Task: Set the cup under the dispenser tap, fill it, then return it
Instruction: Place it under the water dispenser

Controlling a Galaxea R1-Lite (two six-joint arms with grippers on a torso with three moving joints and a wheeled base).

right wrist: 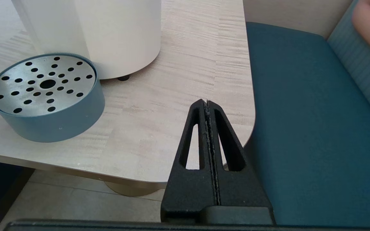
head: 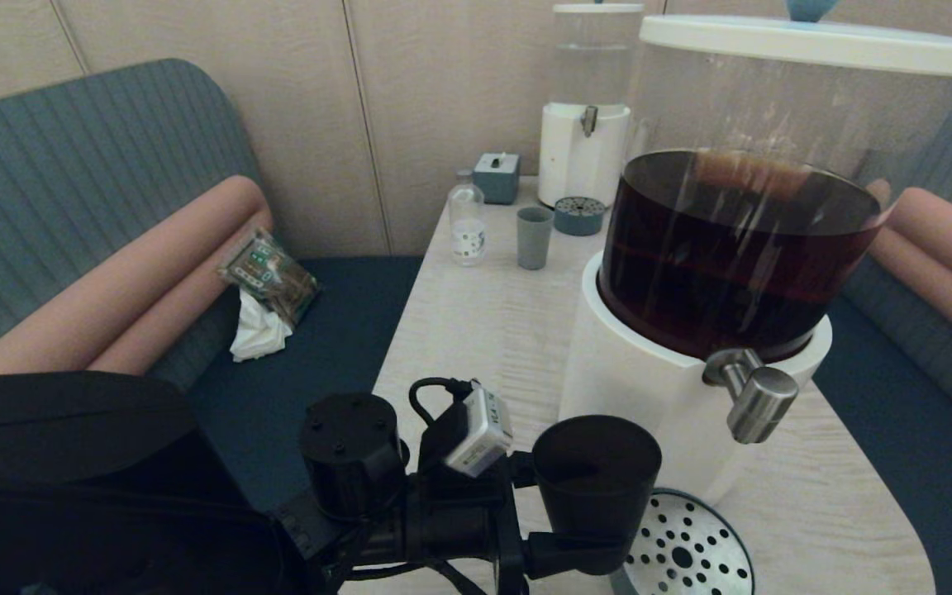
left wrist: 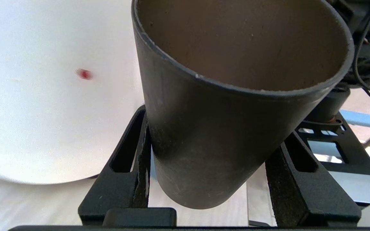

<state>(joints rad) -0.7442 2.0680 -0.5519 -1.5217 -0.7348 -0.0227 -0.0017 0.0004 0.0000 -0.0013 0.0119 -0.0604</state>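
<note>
The black cup (head: 596, 479) hangs tilted above the table with my left gripper (head: 587, 516) shut on it. It is just left of the perforated steel drip tray (head: 687, 549) and left of and below the steel dispenser tap (head: 753, 401). The tap sticks out of the white base of the big dispenser (head: 740, 248) of dark brown liquid. In the left wrist view the cup (left wrist: 230, 128) sits between the fingers (left wrist: 133, 166), and no liquid shows inside. My right gripper (right wrist: 206, 102) is shut on nothing over the table's near right corner, right of the drip tray (right wrist: 43, 83).
At the back of the table stand a pale grey-blue tumbler (head: 534, 237), a small clear bottle (head: 468, 225), a smaller clear-water dispenser (head: 585, 107) with its own blue tray (head: 579, 216), and a grey box (head: 497, 176). Blue benches flank the table; packets (head: 269, 277) lie on the left one.
</note>
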